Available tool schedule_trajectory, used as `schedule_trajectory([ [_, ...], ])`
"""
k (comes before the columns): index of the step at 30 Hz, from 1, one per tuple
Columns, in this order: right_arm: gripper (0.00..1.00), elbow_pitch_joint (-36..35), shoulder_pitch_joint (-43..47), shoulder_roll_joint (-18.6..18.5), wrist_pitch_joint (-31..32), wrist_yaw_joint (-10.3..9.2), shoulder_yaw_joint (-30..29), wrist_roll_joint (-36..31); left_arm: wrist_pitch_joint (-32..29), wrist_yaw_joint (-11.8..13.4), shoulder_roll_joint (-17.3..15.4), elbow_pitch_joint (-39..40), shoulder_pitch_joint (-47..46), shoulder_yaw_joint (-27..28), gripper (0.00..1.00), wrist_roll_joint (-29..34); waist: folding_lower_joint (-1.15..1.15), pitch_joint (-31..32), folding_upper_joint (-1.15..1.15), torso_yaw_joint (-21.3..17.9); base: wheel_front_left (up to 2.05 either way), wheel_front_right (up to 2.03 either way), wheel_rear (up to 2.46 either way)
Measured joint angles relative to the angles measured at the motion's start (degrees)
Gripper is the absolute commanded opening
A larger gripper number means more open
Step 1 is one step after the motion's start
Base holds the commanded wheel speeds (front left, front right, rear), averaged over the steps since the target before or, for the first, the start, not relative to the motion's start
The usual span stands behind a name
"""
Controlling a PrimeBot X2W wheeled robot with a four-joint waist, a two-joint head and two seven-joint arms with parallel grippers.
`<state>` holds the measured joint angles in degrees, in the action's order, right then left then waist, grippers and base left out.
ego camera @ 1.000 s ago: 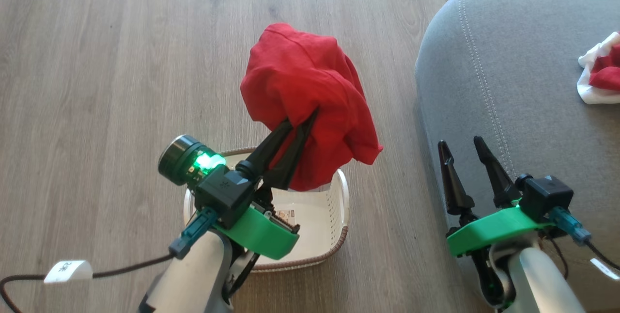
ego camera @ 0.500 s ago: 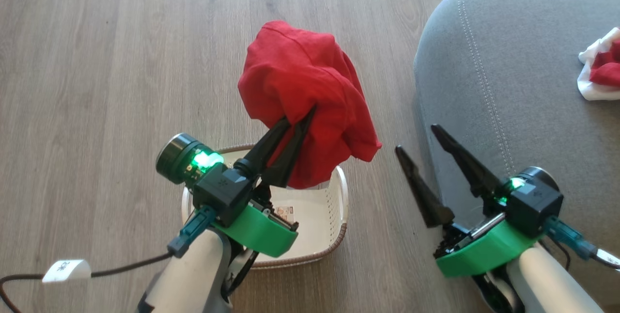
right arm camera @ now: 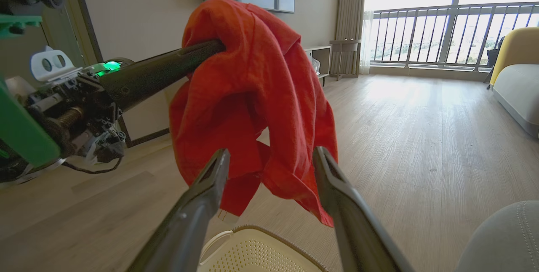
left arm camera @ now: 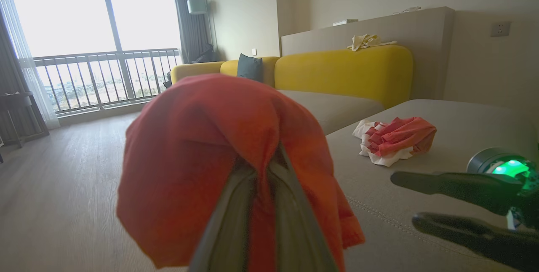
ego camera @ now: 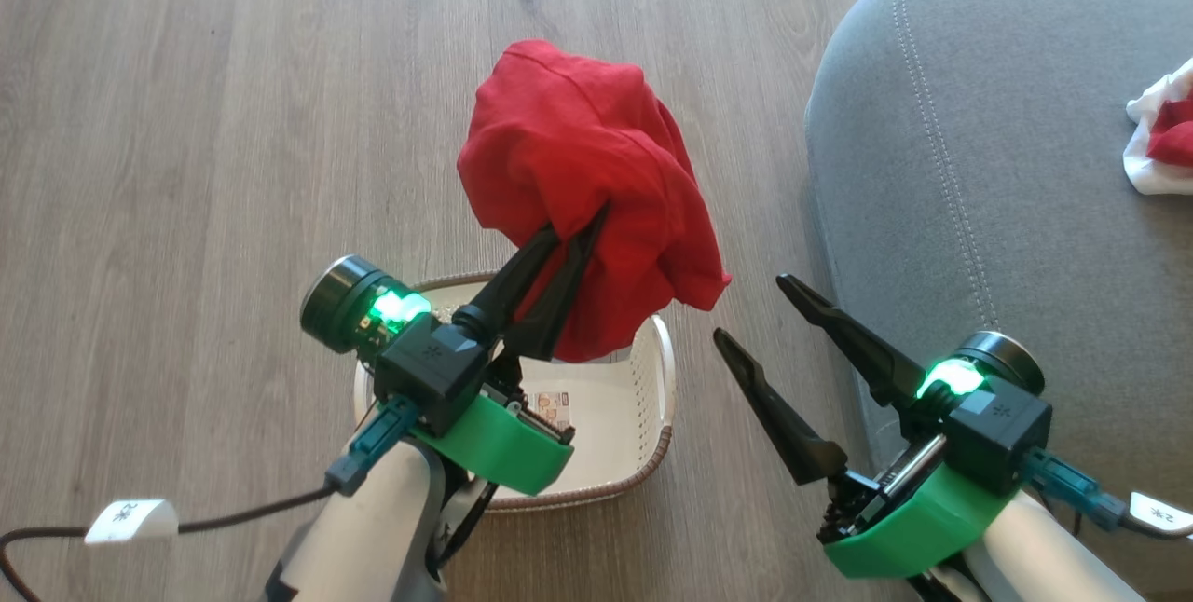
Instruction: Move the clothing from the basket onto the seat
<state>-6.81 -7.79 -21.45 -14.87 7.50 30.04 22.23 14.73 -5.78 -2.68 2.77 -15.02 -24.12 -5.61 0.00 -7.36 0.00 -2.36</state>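
Left tool is pinching the red garment by one fold above the basket, so it could easily slip loose and fall in. Right tool, spread wide beside the basket, might snag it.

The raised garment hangs over the basket, left of the seat bearing the second garment.

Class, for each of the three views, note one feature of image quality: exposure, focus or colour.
Head view: sharp, though the green lamp on the left end effector glares near white. Left wrist view: the window is blown out; the garment, close to the lens, is soft and looks orange. Right wrist view: window overexposed too; its own fingers blur toward the bottom edge.
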Motion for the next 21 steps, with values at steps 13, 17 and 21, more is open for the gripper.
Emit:
schedule_trajectory([
  [13,1.0,0.4,0.0,0.6,0.0,0.0,-0.1,-1.2,0.0,-0.1,0.0,-0.2,0.0,-0.2,0.0,0.2,0.0,0.2,0.0,0.2,0.0,0.0,0.0],
  [17,1.0,1.1,-0.1,0.9,0.0,0.0,-0.3,-1.6,0.0,-0.1,0.0,-0.1,0.0,-1.8,0.0,0.7,0.0,0.3,0.0,0.3,0.0,0.0,0.0],
  [21,1.0,1.8,-0.7,1.2,0.0,0.0,-0.5,-2.2,0.0,-0.5,0.0,-0.1,0.0,-3.3,0.0,1.2,0.0,0.2,0.0,0.5,0.0,0.0,0.0],
])
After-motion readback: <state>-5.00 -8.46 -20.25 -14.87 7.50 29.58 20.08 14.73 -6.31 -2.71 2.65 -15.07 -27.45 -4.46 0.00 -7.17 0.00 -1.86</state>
